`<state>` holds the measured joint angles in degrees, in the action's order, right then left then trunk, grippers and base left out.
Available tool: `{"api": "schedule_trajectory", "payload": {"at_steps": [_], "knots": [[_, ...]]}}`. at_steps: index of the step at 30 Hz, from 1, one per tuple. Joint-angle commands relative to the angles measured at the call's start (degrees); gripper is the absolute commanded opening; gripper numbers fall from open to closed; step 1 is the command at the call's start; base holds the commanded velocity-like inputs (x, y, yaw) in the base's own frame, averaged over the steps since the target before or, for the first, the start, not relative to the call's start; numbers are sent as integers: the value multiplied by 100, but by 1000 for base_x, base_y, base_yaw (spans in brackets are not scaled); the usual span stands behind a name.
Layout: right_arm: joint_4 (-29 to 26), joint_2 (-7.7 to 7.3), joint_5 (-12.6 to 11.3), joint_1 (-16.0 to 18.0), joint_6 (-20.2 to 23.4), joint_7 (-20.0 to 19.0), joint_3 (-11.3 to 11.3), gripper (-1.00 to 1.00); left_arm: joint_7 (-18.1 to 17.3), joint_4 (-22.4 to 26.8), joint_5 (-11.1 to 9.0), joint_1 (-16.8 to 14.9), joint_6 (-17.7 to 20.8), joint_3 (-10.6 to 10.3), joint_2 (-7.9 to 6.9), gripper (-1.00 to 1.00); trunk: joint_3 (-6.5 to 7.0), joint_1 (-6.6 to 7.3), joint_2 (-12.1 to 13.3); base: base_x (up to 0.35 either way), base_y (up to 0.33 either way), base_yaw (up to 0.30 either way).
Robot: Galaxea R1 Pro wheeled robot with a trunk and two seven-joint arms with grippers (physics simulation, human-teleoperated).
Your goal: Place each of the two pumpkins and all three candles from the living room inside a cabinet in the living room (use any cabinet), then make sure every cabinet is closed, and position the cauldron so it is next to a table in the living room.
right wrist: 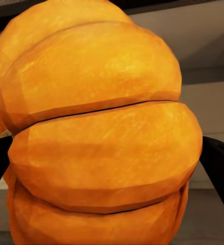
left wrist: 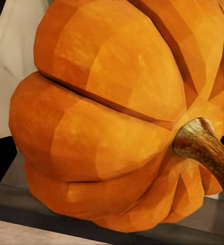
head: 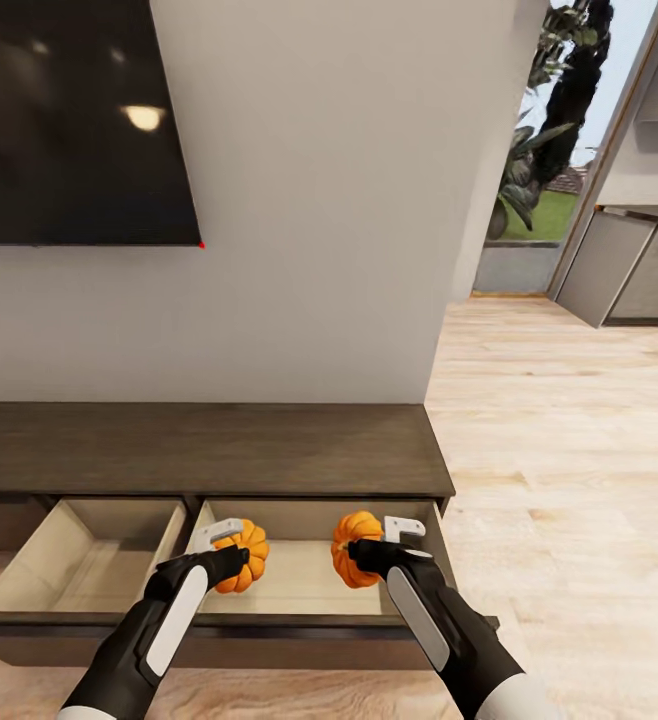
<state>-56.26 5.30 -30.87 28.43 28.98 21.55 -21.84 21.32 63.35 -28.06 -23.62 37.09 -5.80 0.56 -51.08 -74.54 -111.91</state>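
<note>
In the head view a long dark-brown cabinet (head: 209, 448) stands against the white wall with two drawers pulled out, their insides pale beige. Over the right drawer (head: 299, 580) my left gripper (head: 231, 553) is shut on an orange pumpkin (head: 246, 556). Close beside it my right gripper (head: 369, 545) is shut on the other pumpkin (head: 353, 548), also above that drawer. Up close in the left wrist view, the ribbed pumpkin (left wrist: 112, 117) shows its brown stem (left wrist: 203, 150). In the right wrist view the other pumpkin (right wrist: 101, 132) sits between dark fingers (right wrist: 221, 168).
The left drawer (head: 89, 560) stands open with nothing in it. A black screen (head: 69, 120) hangs on the wall above the cabinet. Wooden floor (head: 559, 440) stretches to the right toward grey kitchen units (head: 629, 265) and a window with plants.
</note>
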Motion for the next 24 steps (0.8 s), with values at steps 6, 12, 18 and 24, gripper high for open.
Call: {"api": "schedule_trajectory", "payload": {"at_steps": [6,12,18,24], "knots": [[-8,-2,-60,4,9,60,-14,-100,51,16,-60,-3,13,0,5,-100,-5,1,-2,27,0,0],[-8,-2,-60,5,11,60,-14,-100,48,19,-60,-2,13,0,5,-100,-5,1,-2,94,0,0],[-8,-2,-60,4,12,61,-14,-100,53,20,-59,-2,9,13,5,-100,-5,1,-2,53,0,0],[4,-2,-60,4,12,60,-14,-100,58,22,-51,-2,9,9,5,-100,-5,1,-2,3,0,0]]}}
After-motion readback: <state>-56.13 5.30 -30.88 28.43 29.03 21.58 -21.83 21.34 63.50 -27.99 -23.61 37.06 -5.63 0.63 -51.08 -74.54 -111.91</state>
